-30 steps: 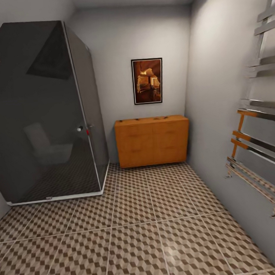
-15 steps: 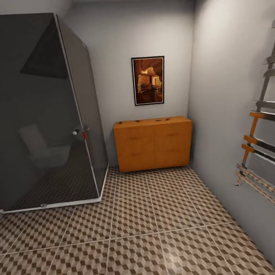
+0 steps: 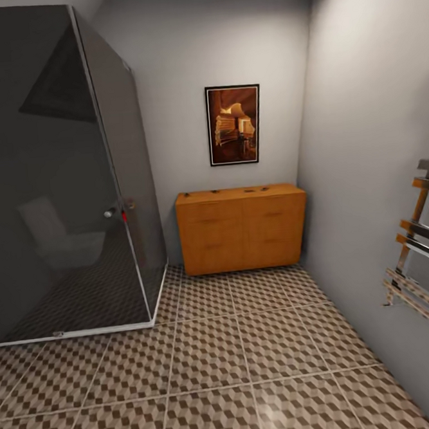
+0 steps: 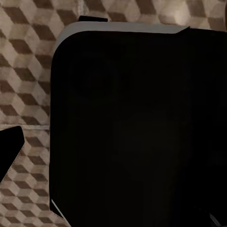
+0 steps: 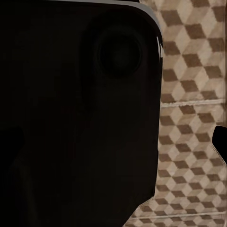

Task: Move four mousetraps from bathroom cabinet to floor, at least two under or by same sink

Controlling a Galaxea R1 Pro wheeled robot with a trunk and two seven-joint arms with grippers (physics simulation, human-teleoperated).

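Cabinet: the orange-brown cabinet (image 3: 243, 228) stands against the far wall, tucked into the corner beside the right-hand wall, under a framed picture (image 3: 234, 124).
Mousetraps: small dark shapes sit on the cabinet's smooth top; the mousetraps (image 3: 263, 189) are too small from here to count or tell apart.
Floor: the bathroom floor (image 3: 251, 353) with its cube-pattern tiles runs from the cabinet towards the camera.
Shower: a dark glass shower cubicle (image 3: 56, 175) takes the left side, its corner post just beside the cabinet's left end.
Towel rail: a chrome towel rail (image 3: 424, 249) hangs on the right wall, near the edge of the head view.
Left wrist: a big black rounded body (image 4: 137, 127) blocks most of the view, cube tiles around it; can't tell how the left jaws stand.
Right wrist: same story, a black rounded body (image 5: 75, 109) over the tiles; the right jaws' state can't be told either.
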